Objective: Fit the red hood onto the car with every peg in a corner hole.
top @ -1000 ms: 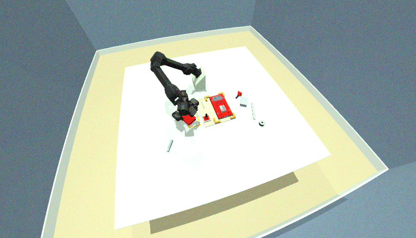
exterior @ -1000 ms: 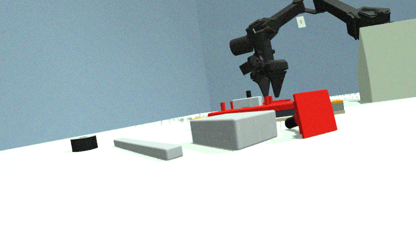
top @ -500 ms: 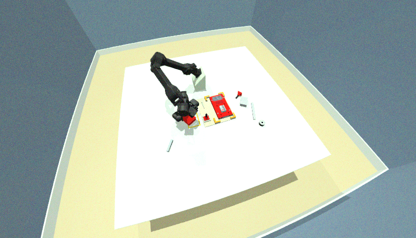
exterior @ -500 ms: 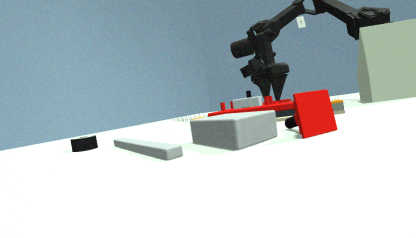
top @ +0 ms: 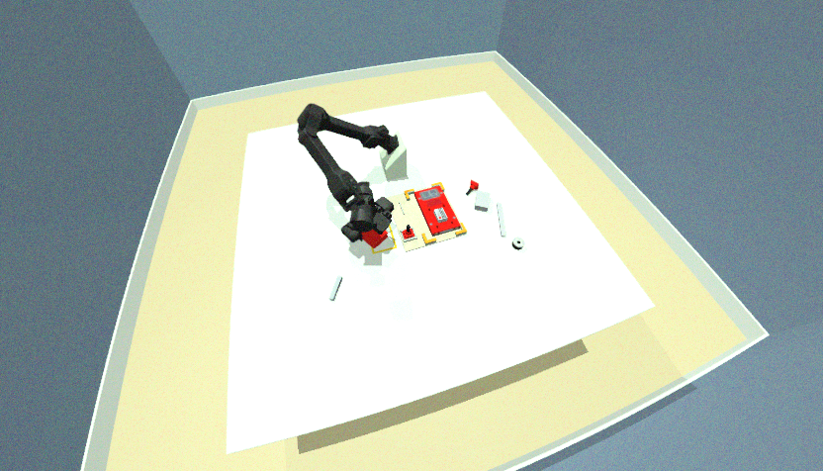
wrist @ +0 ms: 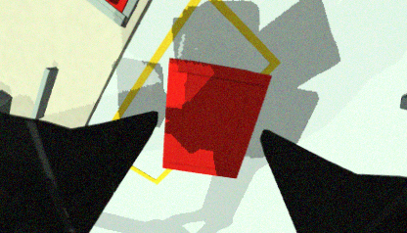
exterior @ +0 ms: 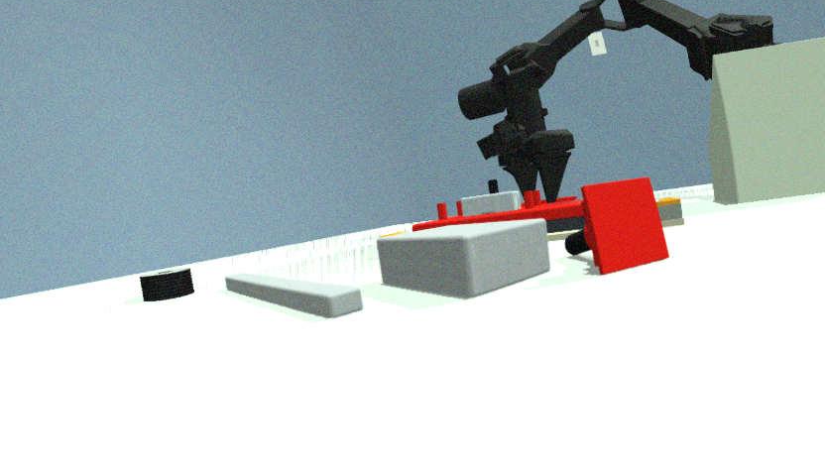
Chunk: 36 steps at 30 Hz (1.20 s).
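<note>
The red hood (top: pixel 375 238) (wrist: pixel 220 96) lies on the table, turned askew over a yellow outline (top: pixel 383 251) (wrist: pixel 158 55). My gripper (top: pixel 367 233) (exterior: pixel 541 194) (wrist: pixel 210 125) is open and empty above it. In the wrist view the fingertips stand either side of the hood, with a gap at each side. Its corner holes are not visible. The red chassis (top: pixel 429 204) (exterior: pixel 559 209) sits in the jig, between yellow corner brackets. The engine block (top: pixel 440 215) (exterior: pixel 486 203) is on its deck. Red pegs (exterior: pixel 441 210) stand up around the engine.
A small red part with a black post (top: pixel 408 234) stands on the cream board (top: pixel 408 214) (wrist: pixel 73 37) between hood and chassis. Beyond the chassis are a grey block (top: pixel 482 201) (exterior: pixel 425 260), a grey bar (top: pixel 501 219) (exterior: pixel 292 294), a black wheel (top: pixel 517 243) (exterior: pixel 167 286) and a red-and-black part (top: pixel 473 185) (exterior: pixel 625 223).
</note>
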Motion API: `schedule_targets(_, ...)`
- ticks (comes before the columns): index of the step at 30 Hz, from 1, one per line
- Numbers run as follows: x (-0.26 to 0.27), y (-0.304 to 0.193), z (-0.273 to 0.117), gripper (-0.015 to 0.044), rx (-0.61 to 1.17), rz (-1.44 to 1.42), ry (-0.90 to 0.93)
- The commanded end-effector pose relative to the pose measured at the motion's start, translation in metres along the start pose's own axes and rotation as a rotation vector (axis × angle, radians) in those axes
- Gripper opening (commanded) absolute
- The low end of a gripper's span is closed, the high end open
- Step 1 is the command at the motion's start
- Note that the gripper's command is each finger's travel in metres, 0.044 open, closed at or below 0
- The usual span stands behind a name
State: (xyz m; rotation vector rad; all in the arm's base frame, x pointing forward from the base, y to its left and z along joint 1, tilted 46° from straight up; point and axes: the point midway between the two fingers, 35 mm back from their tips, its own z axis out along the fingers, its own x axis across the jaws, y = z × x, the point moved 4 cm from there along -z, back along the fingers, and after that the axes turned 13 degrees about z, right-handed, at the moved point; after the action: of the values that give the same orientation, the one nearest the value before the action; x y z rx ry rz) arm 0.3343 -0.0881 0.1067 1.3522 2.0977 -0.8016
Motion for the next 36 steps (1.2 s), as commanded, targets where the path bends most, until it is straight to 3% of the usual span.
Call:
schedule_targets(1,0.0013,-0.0002,0.0023,0.044,0.0,-0.006,0.004)
schedule_targets(19,0.0013,-0.0004,0.0112,0.044,0.0,-0.006,0.003)
schedule_targets(22,0.0,-0.0002,0.0094,0.0361,0.0,0.0,-0.001)
schedule_targets(32,0.0,-0.0002,0.0094,0.0295,0.0,0.0,-0.001)
schedule_targets(36,0.0005,-0.0001,0.0067,0.019,0.0,-0.002,0.0)
